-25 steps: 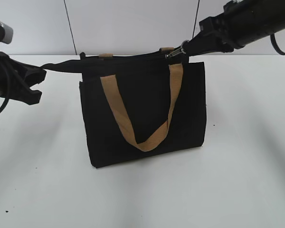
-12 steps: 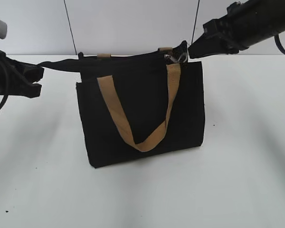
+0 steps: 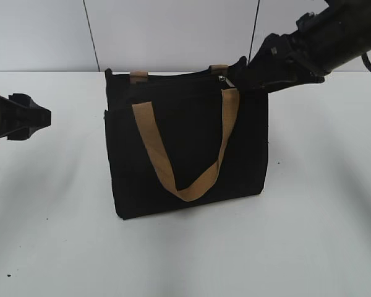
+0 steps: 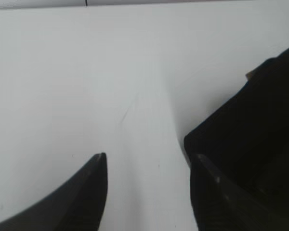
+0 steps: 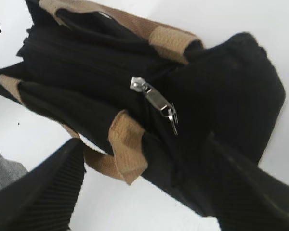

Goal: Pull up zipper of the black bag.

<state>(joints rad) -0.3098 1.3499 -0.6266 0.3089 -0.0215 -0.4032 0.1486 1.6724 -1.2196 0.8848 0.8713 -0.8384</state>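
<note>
The black bag (image 3: 185,148) stands upright in the middle of the white table, its tan handle (image 3: 173,167) hanging down the front. The zipper (image 3: 173,78) runs along the top edge, and its silver pull (image 3: 223,78) lies at the right end. In the right wrist view the pull (image 5: 156,101) lies loose on the bag top (image 5: 86,72), beyond my fingertips. My right gripper (image 3: 247,73) (image 5: 144,144) is open and empty at the bag's top right corner. My left gripper (image 3: 42,116) (image 4: 151,159) is open and empty, left of the bag (image 4: 260,125).
The white table (image 3: 185,260) spreads round the bag, with a pale wall (image 3: 173,31) behind. A second tan handle tab (image 3: 138,76) shows at the bag's back edge.
My left gripper let go of the bag's stretched black end tab and drew back left. My right gripper let go of the pull and opened. The bag top slackened.
</note>
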